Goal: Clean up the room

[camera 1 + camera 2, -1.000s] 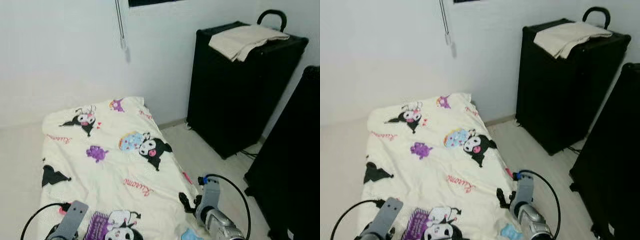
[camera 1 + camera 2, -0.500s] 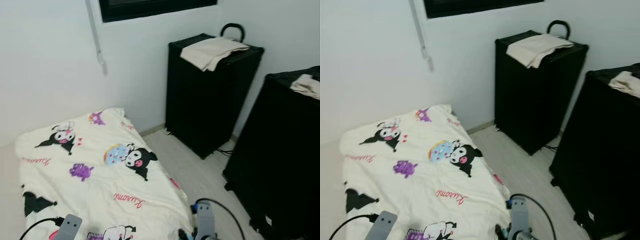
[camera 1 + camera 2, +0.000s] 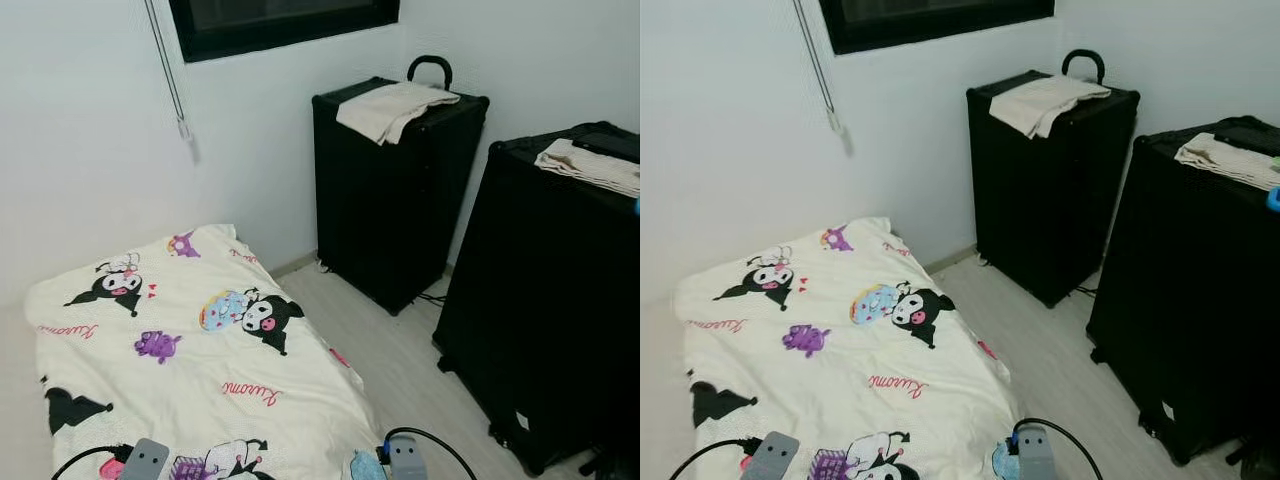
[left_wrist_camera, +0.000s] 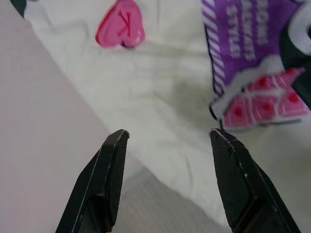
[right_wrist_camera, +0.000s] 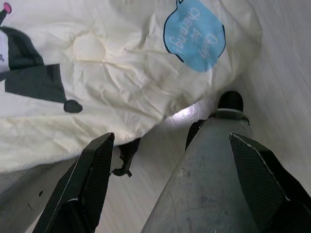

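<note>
While both arms hang low, I log the cartoon-print blanket (image 3: 200, 360) spread flat on a bed, running from 6 to 10 o'clock in the head views, its far end close to the white wall (image 3: 90, 150). Left gripper (image 4: 167, 138): fingers apart, holding nothing, poised over the blanket's edge. Right gripper (image 5: 167, 141): fingers spread wide, holding nothing, above a rumpled blanket corner with a blue speech-bubble print; a grey part of the robot's body (image 5: 214, 184) sits between the fingers. At 1 o'clock, a black case (image 3: 395, 190) with a folded beige cloth (image 3: 390, 105) on top. At 3 o'clock, a second black case (image 3: 545, 290) carrying another pale cloth (image 3: 590, 165). At 12 o'clock, a dark window (image 3: 285, 15) with a cord (image 3: 165, 65) hanging beside it.
</note>
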{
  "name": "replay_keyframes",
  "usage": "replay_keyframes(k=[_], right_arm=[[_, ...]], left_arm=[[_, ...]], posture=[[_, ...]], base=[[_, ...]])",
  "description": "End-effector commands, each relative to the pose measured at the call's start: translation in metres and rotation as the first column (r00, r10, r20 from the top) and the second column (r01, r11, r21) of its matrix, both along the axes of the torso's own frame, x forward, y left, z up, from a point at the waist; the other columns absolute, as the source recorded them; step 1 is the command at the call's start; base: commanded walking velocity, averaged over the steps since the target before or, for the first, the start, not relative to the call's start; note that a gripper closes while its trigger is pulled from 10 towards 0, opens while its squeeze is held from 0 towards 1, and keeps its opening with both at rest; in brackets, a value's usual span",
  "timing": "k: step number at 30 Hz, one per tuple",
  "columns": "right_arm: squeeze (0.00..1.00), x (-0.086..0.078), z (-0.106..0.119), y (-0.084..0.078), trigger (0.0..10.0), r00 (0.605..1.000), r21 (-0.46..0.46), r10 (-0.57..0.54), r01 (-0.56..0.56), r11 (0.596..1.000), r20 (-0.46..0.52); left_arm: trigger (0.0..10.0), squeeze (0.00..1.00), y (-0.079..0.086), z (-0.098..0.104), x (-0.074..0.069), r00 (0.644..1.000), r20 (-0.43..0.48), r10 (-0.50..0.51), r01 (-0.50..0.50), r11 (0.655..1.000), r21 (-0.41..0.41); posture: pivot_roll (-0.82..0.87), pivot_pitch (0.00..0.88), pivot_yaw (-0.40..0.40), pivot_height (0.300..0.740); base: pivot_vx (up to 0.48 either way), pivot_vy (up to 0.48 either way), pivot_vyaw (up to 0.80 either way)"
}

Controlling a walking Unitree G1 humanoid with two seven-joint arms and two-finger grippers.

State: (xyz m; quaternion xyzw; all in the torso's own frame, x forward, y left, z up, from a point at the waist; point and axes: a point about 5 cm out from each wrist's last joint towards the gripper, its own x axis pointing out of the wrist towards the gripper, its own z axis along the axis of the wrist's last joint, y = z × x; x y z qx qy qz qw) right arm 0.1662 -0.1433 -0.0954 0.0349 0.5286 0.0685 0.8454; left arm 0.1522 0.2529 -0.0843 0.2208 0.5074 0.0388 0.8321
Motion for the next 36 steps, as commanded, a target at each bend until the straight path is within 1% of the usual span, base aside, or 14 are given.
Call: replay_keyframes(k=[1, 3, 10, 24, 29, 32, 36], right_arm=[[0.00, -0.002, -0.001, 0.001, 10.0, 1.000, 0.001, 0.021, -0.021, 1.000, 0.007], [0.00, -0.002, 0.000, 0.001, 10.0, 1.000, 0.011, 0.013, -0.013, 1.000, 0.013], [0.00, -0.002, 0.000, 0.001, 10.0, 1.000, 0.021, -0.004, 0.004, 1.000, 0.014], [0.00, -0.003, -0.001, -0.001, 10.0, 1.000, 0.026, -0.015, 0.015, 1.000, 0.008], [0.00, -0.003, -0.001, -0.001, 10.0, 1.000, 0.028, -0.013, 0.013, 1.000, 0.011], [0.00, -0.004, -0.001, -0.002, 10.0, 1.000, 0.015, -0.014, 0.014, 1.000, 0.010], [0.00, -0.004, -0.001, -0.001, 10.0, 1.000, 0.021, -0.016, 0.016, 1.000, 0.009]], left_arm=[[10.0, 0.00, -0.003, -0.002, -0.003, 1.000, -0.021, -0.010, 0.009, 1.000, -0.005], [10.0, 0.00, -0.004, -0.002, -0.003, 1.000, -0.021, -0.010, 0.010, 1.000, -0.006], [10.0, 0.00, -0.006, -0.003, -0.003, 1.000, -0.024, -0.019, 0.019, 1.000, -0.009], [10.0, 0.00, -0.011, -0.002, 0.003, 0.998, -0.019, -0.058, 0.058, 0.998, -0.012], [10.0, 0.00, -0.012, -0.002, 0.004, 0.998, -0.017, -0.062, 0.062, 0.998, -0.019], [10.0, 0.00, -0.016, -0.002, 0.006, 0.996, -0.011, -0.086, 0.085, 0.996, -0.037], [10.0, 0.00, -0.019, -0.001, 0.009, 0.995, -0.008, -0.103, 0.103, 0.994, -0.048]], posture=[[0.02, 0.000, 0.014, 0.697], [0.02, 0.000, 0.012, 0.697], [0.02, 0.000, 0.017, 0.697], [0.02, 0.000, 0.015, 0.697], [0.02, 0.000, 0.013, 0.697], [0.03, 0.000, 0.011, 0.697], [0.02, 0.000, 0.012, 0.697]], base=[[-0.405, 0.000, 0.00], [-0.409, 0.000, 0.00], [-0.415, 0.000, 0.56], [-0.380, 0.000, 0.57], [-0.169, 0.000, 0.57], [0.000, 0.000, 0.00], [0.000, 0.000, 0.00]])
